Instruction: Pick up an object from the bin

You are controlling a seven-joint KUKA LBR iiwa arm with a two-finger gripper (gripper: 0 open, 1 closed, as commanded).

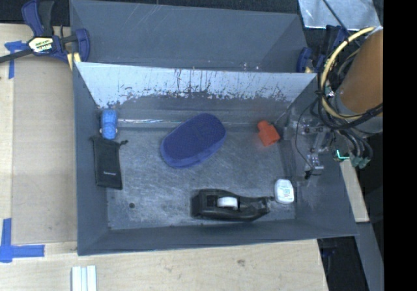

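My gripper (312,165) hangs over the bin's right sloping wall, at mid height of the view. The nearest thing is a small white rounded object (284,191), lying on the bin floor just below and left of it. A small orange block (267,133) rests by the right wall, up and to the left of the gripper. A black tape dispenser (228,206) with a white roll lies along the front of the floor. Nothing shows under the gripper but the wall.
A large blue oval pad (193,139) lies in the middle of the floor. At the far left a flat black rectangular object (107,163) lies with a small blue cylinder (108,124) above it. The arm and its looped cables stand beyond the right rim.
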